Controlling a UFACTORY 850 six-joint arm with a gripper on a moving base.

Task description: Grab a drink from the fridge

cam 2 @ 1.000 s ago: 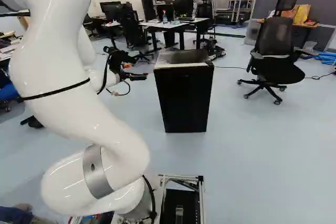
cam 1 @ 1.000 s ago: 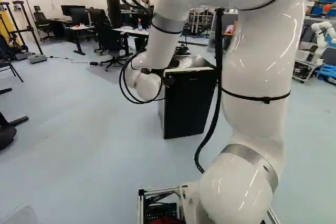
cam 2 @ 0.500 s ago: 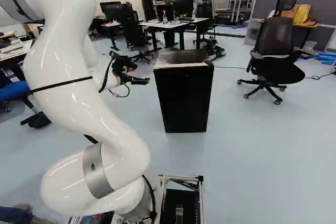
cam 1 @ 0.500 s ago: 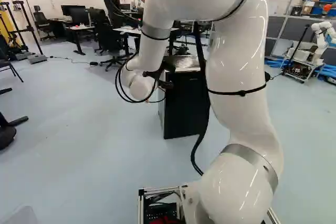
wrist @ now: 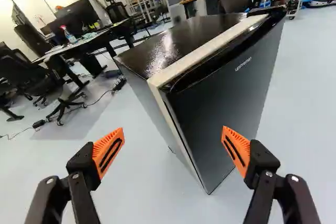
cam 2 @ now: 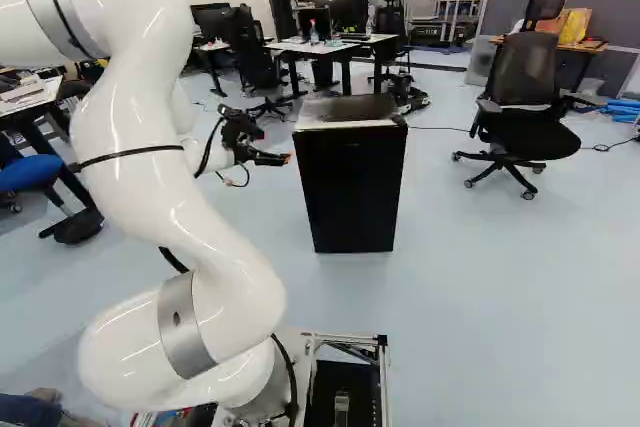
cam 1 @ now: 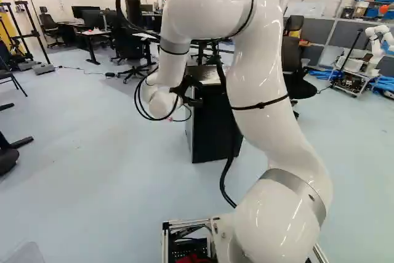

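A: Start with the right base view. Where's the gripper (cam 2: 286, 158)?

B: At the end of the white arm (cam 2: 165, 172), level with the upper part of the fridge (cam 2: 350, 187). The fridge stands upright on the floor, just to the right of the fingertips in that view, its door closed.

A: And around it?

B: A black office chair (cam 2: 525, 77) stands well apart from the gripper, past the fridge. A desk (cam 2: 345, 47) lies farther ahead, beyond the gripper, with a spray bottle (cam 2: 314, 35) on it.

A: Now the left base view.

B: There the gripper overlaps the fridge's upper part, and black cables (cam 1: 138, 100) loop beside the wrist. Well off to the gripper's right in that view is another robot (cam 1: 375, 47), white as well.

A: What about the wrist view? Is it gripping anything?

B: It's released: the two fingers stand wide apart, orange pads (wrist: 108, 153) facing each other across the gap. The fridge is straight ahead of them, set at an angle, with one upright edge of its door beyond the gap. Its glossy dark top has a pale strip along the front.
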